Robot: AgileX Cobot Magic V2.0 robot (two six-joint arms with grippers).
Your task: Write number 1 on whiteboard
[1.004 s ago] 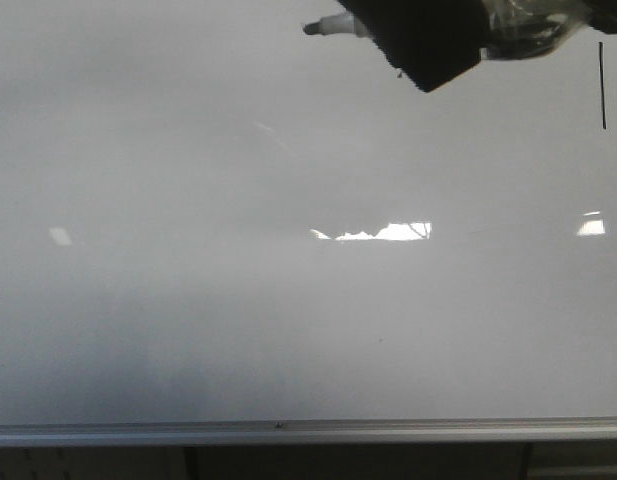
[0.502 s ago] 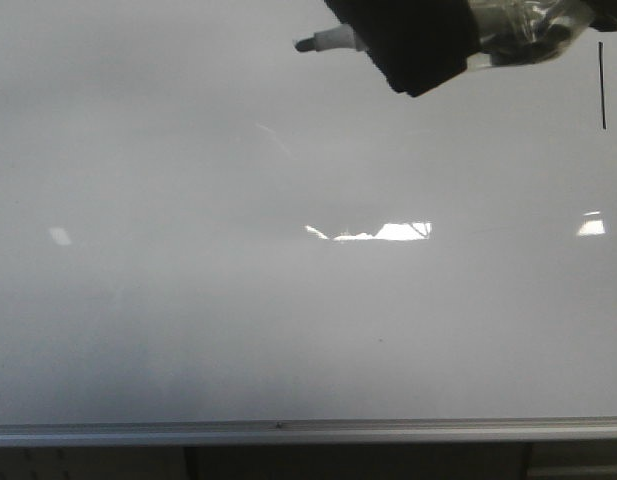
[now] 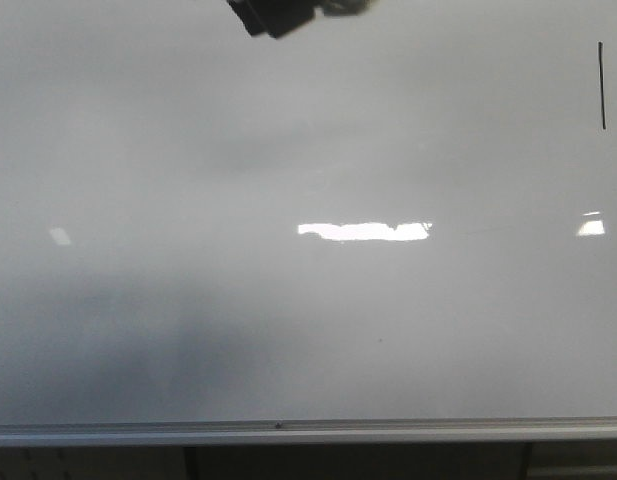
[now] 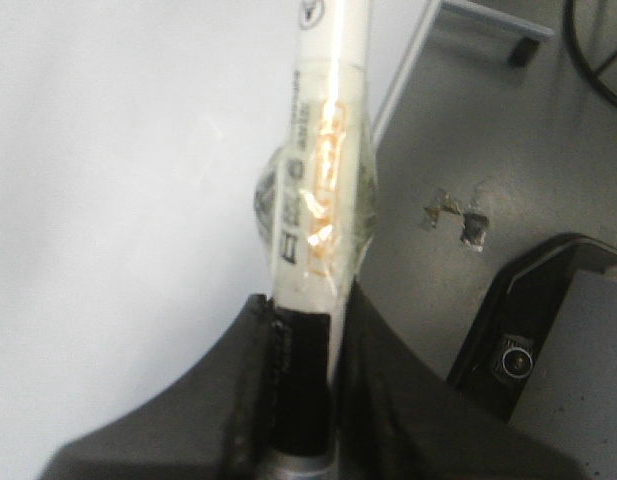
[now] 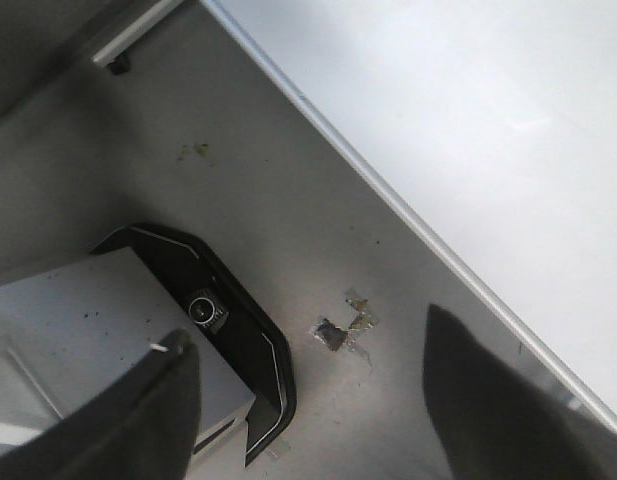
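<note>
The whiteboard fills the front view, with its silver rail along the lower edge. The number 1 is a thin black vertical stroke at the upper right. My left gripper shows only as a dark shape at the top edge, far to the left of the stroke. In the left wrist view it is shut on the white marker pen, wrapped in clear tape, beside the whiteboard. My right gripper is open and empty over the floor, off the whiteboard.
Bright light reflections lie on the board. Grey floor with a tape scrap lies below the board's rail. The robot's base with a camera is near the right gripper, and shows in the left wrist view.
My left gripper with the marker has moved left and up, almost out of the front view's top edge. The stroke stays where it was.
</note>
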